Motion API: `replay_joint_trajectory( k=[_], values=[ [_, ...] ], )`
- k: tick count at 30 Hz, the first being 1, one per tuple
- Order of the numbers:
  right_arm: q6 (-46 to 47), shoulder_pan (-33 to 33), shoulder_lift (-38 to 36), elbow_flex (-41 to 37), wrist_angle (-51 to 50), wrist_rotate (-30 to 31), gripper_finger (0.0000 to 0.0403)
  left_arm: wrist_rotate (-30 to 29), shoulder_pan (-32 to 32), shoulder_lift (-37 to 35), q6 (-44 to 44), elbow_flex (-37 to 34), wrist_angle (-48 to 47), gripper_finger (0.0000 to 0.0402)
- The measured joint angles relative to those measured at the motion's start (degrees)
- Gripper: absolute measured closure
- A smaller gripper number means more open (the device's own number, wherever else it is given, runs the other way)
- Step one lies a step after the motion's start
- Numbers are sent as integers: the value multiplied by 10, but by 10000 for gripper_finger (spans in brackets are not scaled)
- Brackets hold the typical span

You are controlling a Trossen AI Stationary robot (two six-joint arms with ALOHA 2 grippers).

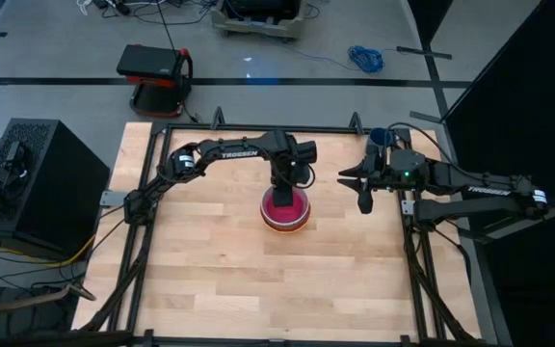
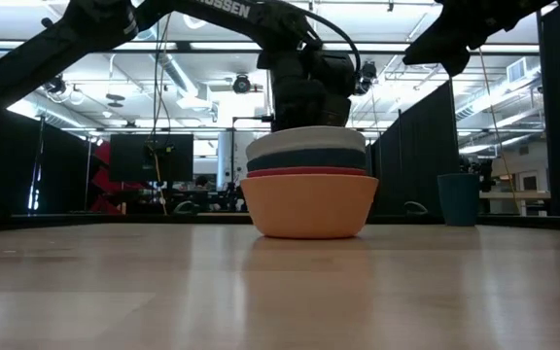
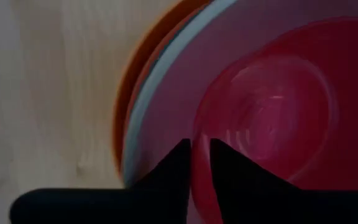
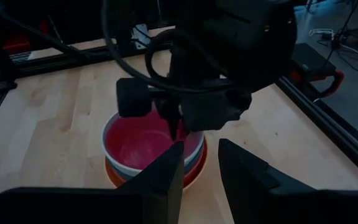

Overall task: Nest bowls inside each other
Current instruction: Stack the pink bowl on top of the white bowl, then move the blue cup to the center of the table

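Note:
Several bowls sit nested in one stack (image 1: 286, 210) at mid-table: orange (image 2: 309, 204) at the bottom on the wood, then red (image 2: 304, 172), teal-blue (image 2: 304, 158) and white (image 2: 304, 139), with the magenta-pink bowl (image 3: 272, 112) innermost. My left gripper (image 3: 201, 149) points down over the stack's far side. Its fingers stand a little apart on either side of the magenta bowl's rim (image 3: 194, 127). My right gripper (image 4: 197, 162) hangs open and empty to the right of the stack, raised above the table.
A dark teal cup (image 2: 458, 199) stands at the table's far right corner. A black metal frame (image 1: 258, 126) runs around the table. Bare wood (image 1: 277, 289) lies on the near side of the stack.

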Motion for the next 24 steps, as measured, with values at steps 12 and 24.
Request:
replay_joint_trajectory(
  k=[12, 24],
  values=[
    [1, 0, 0, 0, 0, 0, 316, 1, -6, -4, 0, 62, -6, 261],
    [1, 0, 0, 0, -1, 0, 316, 0, -9, -9, -2, 113, -46, 200]
  ],
)
